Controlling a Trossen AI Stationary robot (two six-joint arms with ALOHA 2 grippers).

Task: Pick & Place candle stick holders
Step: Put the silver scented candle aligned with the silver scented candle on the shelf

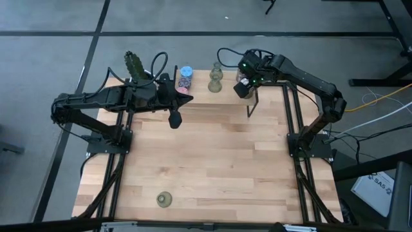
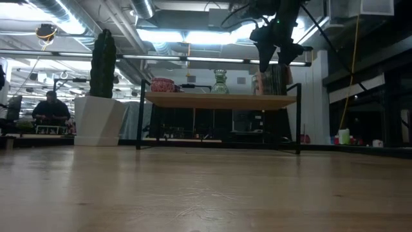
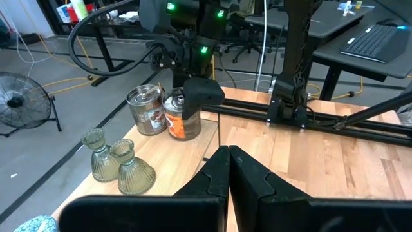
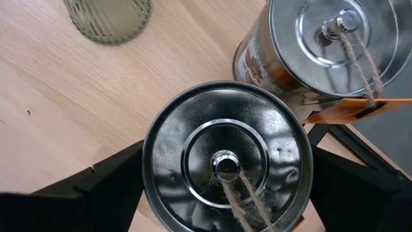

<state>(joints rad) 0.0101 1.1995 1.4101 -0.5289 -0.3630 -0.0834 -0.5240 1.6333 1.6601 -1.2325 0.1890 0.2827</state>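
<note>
On the raised shelf (image 1: 212, 96) along the table's far edge stand two silvery lidded cups (image 3: 147, 109), two olive-green flared holders (image 1: 215, 78) and round pink and blue ones (image 1: 185, 77). Another olive holder (image 1: 165, 200) stands alone near the front left. My right gripper (image 4: 225, 187) points steeply down, open, over one silvery cup (image 4: 225, 161). Its fingers (image 4: 109, 183) stand on either side of the cup's lid. The second cup (image 4: 328, 38) is just beside it. My left gripper (image 1: 174, 120) hangs shut above the table, left of centre, with nothing in it.
A white pot with a green cactus (image 1: 134, 64) stands at the shelf's left end. An olive holder's base (image 4: 106, 19) sits close to the straddled cup. The shelf's black frame legs (image 2: 138, 116) stand on the bare wooden tabletop (image 1: 219, 161).
</note>
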